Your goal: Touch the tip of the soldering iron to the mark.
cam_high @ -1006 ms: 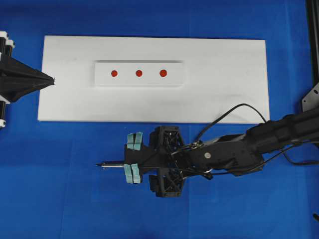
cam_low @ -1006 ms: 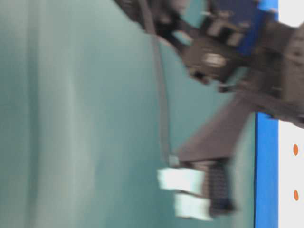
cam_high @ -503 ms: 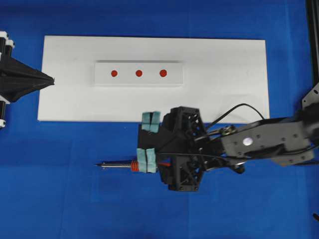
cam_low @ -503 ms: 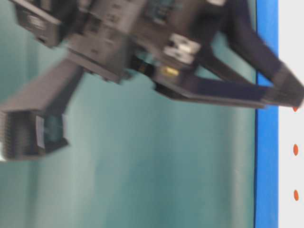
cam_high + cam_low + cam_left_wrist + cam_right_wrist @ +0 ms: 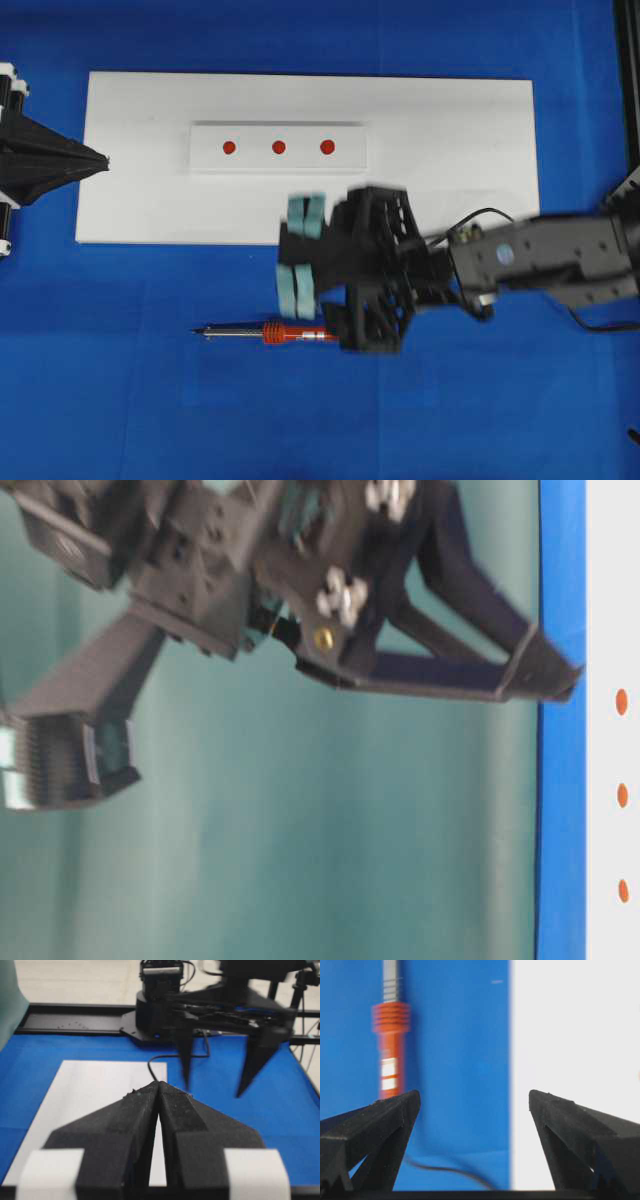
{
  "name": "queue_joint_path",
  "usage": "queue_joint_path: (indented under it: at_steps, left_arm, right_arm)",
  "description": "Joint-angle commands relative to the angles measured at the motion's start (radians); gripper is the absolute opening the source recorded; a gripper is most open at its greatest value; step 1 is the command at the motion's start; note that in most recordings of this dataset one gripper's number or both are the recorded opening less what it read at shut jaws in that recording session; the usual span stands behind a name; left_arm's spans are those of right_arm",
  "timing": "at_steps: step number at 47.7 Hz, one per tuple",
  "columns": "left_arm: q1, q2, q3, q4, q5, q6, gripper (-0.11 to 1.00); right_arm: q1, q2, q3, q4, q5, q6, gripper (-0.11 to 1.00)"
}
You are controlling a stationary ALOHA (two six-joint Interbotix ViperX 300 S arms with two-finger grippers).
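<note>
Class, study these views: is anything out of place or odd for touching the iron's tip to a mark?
Yes. The soldering iron lies flat on the blue mat, off the white board, pointing left, away from the red marks. The open right gripper holds nothing.

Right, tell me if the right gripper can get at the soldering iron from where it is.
Probably yes. The right gripper is open and empty, beside the soldering iron, which lies alone on the blue cloth. Nothing sits between them; its handle shows near one finger in the right wrist view.
</note>
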Motion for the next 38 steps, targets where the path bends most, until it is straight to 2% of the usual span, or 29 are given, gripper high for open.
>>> queue_joint_path:
  at_steps: [1, 11, 17, 28, 38]
  left_arm:
    - [-0.002, 0.005, -0.011, 0.002, -0.003, 0.0, 0.02]
    - [-0.002, 0.005, -0.011, 0.002, -0.003, 0.0, 0.02]
    - [-0.002, 0.005, -0.011, 0.002, -0.005, 0.0, 0.02]
    - [-0.002, 0.005, -0.011, 0.002, -0.005, 0.0, 0.02]
    - [-0.002, 0.005, -0.011, 0.002, -0.003, 0.0, 0.02]
  right_arm:
    - [-0.058, -0.041, -0.021, 0.002, 0.0, -0.043, 0.94]
    - [-0.178, -0.046, -0.021, 0.015, -0.006, -0.138, 0.94]
    - [-0.218, -0.051, -0.02, 0.018, -0.018, -0.164, 0.94]
    - [-0.219, -0.114, 0.017, 0.018, -0.021, -0.17, 0.94]
    - [-0.219, -0.282, 0.152, 0.017, -0.061, -0.156, 0.93]
